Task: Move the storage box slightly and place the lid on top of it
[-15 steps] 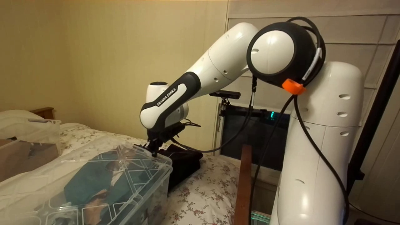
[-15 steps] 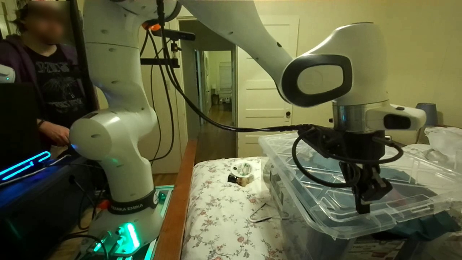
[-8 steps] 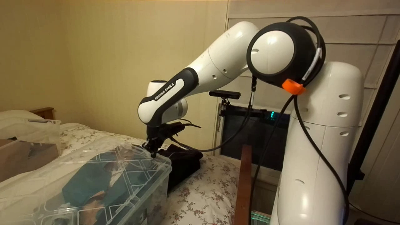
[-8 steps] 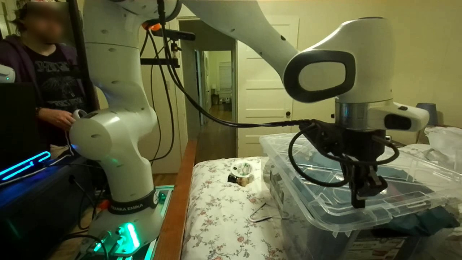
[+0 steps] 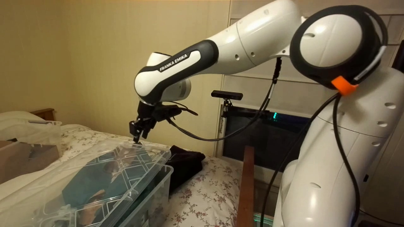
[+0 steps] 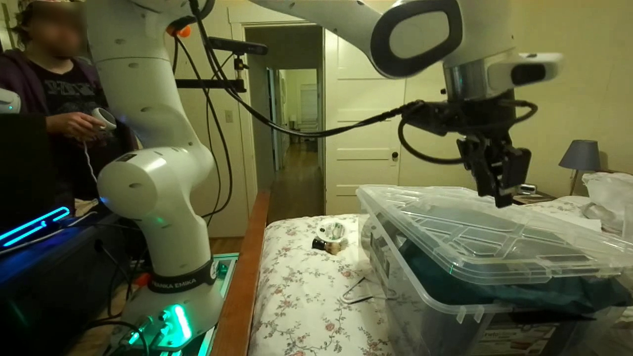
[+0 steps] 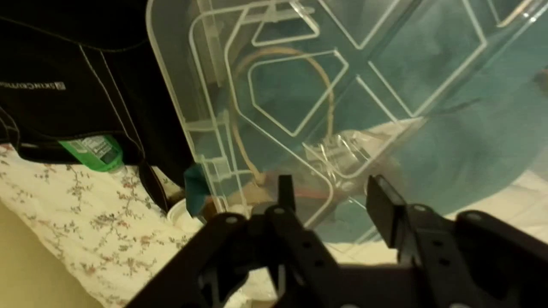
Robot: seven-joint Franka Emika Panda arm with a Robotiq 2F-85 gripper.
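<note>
Claw (image 7: 332,197): jaws standing partway apart
Lid (image 6: 487,235): ungripped, beneath the claw, visible through the gap
Contact with lid: not discernible

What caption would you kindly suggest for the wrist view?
Open end effector above the clear ribbed lid, teal cloth showing through, floral bedding to one side.

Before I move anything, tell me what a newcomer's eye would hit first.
Probably the glossy white-and-black jointed robot arm, stretching across both exterior views, its open black hand above the clear ribbed rectangular plastic lid. Next, that lid itself, askew on the large translucent plastic storage box, teal fabric showing in the gap between.
</note>
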